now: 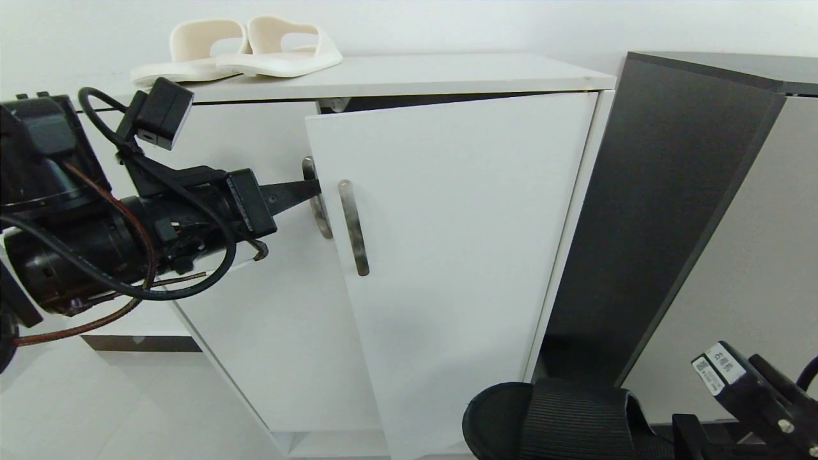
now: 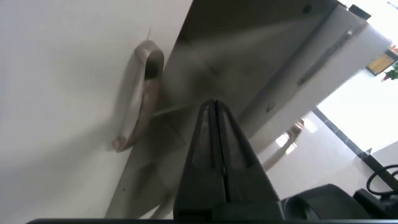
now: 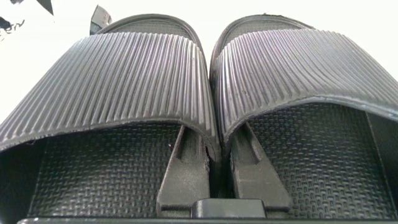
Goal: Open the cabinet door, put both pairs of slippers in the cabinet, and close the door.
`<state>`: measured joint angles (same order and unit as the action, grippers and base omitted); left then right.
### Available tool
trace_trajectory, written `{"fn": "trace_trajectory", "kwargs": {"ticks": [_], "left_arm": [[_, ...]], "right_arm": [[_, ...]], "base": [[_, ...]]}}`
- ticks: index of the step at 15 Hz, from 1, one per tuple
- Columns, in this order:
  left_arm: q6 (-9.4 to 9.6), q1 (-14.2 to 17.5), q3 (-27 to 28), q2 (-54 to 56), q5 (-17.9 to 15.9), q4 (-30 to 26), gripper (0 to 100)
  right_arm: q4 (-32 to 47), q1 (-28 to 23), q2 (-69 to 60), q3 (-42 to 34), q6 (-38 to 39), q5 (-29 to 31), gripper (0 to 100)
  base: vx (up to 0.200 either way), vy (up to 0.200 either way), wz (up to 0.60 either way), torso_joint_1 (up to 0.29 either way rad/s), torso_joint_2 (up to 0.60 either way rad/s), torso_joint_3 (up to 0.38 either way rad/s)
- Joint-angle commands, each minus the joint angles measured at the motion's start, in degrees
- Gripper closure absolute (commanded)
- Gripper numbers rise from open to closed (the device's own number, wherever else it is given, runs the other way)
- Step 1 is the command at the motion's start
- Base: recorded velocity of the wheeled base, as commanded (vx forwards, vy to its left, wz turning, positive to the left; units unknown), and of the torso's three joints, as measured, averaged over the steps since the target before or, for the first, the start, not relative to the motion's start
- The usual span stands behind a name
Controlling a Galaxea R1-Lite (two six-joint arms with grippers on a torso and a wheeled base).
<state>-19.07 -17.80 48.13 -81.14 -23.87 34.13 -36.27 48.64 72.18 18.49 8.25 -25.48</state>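
Note:
The white cabinet [image 1: 409, 76] has two doors. Its right door [image 1: 460, 243] stands slightly ajar, with a dark gap along its top edge. My left gripper [image 1: 315, 187] is shut with nothing in it, its tip tucked behind that door's free edge, beside the left door's metal handle [image 2: 140, 93]. The right door's handle [image 1: 353, 227] is just past the tip. A cream pair of slippers [image 1: 243, 51] lies on the cabinet top. My right gripper [image 3: 214, 155] is shut on the black pair of slippers [image 3: 205, 81], pinching their adjoining inner sides; that black pair [image 1: 562, 421] is low in front of the cabinet.
A dark grey cabinet [image 1: 658, 223] stands right beside the white one on the right. Pale floor [image 1: 96, 409] lies open at the lower left. A white wall rises behind the cabinet.

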Motion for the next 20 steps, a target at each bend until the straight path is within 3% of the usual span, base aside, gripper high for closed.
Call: {"fn": "trace_trajectory", "kwargs": {"ticks": [1,4,9,13,18,20], "left_arm": [[-0.01,-0.5,0.1,-1.6,0.0,0.2,100],[-0.01,-2.1,-0.1,-1.7,0.0,0.2,100],[0.7,-12.2,-6.2,1.8,0.2,2.2,100],[0.61,-12.3,-7.4,4.5,0.3,3.0,100],[0.61,-11.6,-8.0,6.1,0.7,3.0,100],[0.78,-10.1,-9.5,6.7,3.6,3.0,100]], "right_arm": [[0.1,0.9,0.0,-0.6,0.0,-0.1,100],[0.1,2.8,0.1,-2.1,0.0,-1.2,100],[0.1,3.7,-0.5,-3.4,0.0,-2.9,100],[0.0,5.1,-2.6,-5.3,-2.4,-3.0,100],[0.1,5.6,-2.7,-5.7,-3.4,-3.0,100],[0.1,6.6,-0.4,-3.4,-2.9,-3.0,100]], "base": [[0.0,0.0,0.0,0.0,0.0,0.0],[-0.2,0.0,0.0,0.009,0.0,0.002],[-0.2,0.0,0.0,0.001,0.01,0.003],[-0.2,0.0,0.0,0.001,0.0,0.001],[0.0,0.0,0.0,0.0,0.0,0.0],[0.0,0.0,0.0,0.0,0.0,0.0]]}}
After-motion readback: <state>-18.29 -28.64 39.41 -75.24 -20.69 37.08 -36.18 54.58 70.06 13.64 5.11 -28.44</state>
